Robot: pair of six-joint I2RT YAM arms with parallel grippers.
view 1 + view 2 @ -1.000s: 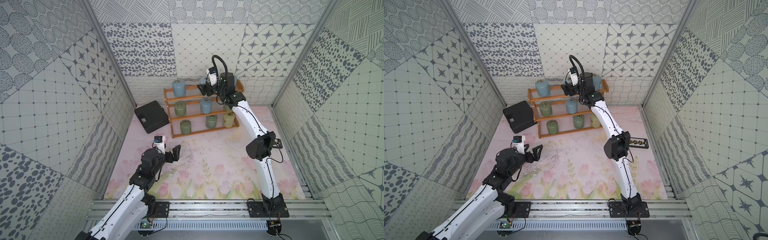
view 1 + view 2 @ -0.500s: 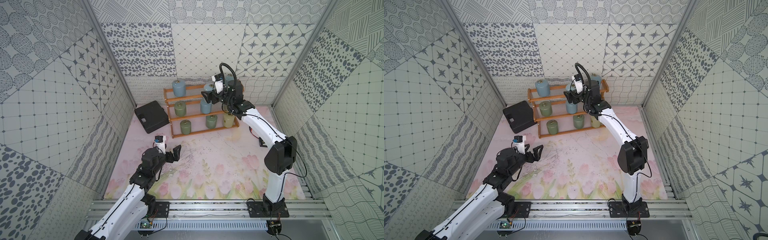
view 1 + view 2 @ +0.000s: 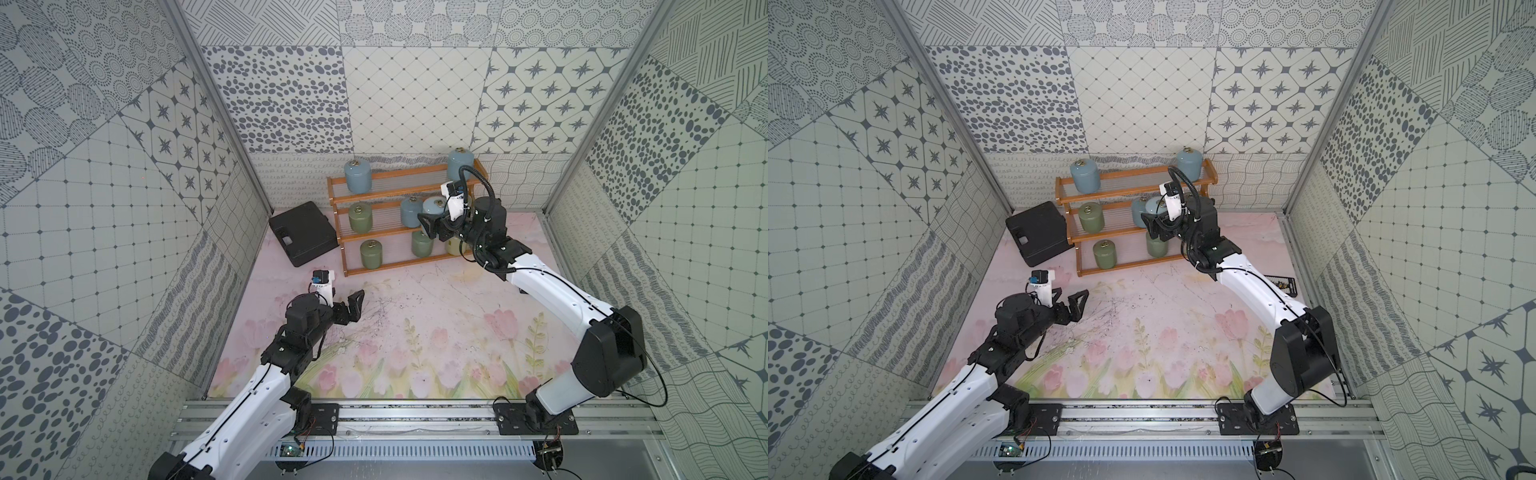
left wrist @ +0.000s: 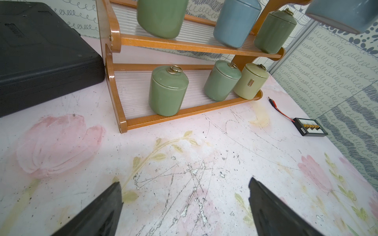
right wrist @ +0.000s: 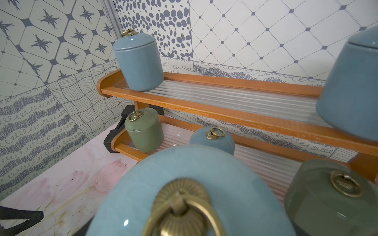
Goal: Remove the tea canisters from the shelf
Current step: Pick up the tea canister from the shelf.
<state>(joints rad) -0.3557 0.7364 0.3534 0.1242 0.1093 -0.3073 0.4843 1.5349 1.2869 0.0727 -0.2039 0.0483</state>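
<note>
Jaws of the right gripper (image 3: 434, 217) pinch a light blue canister (image 3: 432, 205), held in the air just in front of the shelf (image 3: 374, 198) at middle-tier height. Left gripper (image 3: 347, 300) jaws spread wide with nothing between them, low over the floral mat (image 3: 415, 316), well in front of the shelf. Eight other canisters (image 4: 167, 92) stand on the shelf: two blue on top, green-blue-green in the middle, two green plus a pale yellow canister (image 4: 250, 81) on the bottom
</note>
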